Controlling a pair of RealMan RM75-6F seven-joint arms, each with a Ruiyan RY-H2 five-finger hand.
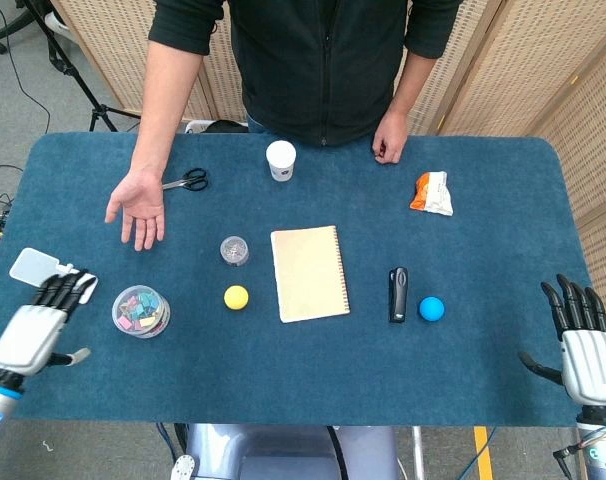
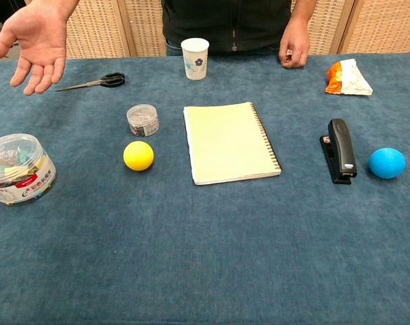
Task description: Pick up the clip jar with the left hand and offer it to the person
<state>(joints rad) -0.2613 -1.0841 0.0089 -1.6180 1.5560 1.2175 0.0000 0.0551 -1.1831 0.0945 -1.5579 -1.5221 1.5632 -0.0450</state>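
The left hand is seen in the head view just left of the clip jar, its fingers extended and slightly apart toward the far side, holding nothing and not touching the jar. The right hand is held spread and empty at the table's near right corner. The clip jar stands upright with its lid up near the table's left edge, its axis vertical, well short of the person's open palm.
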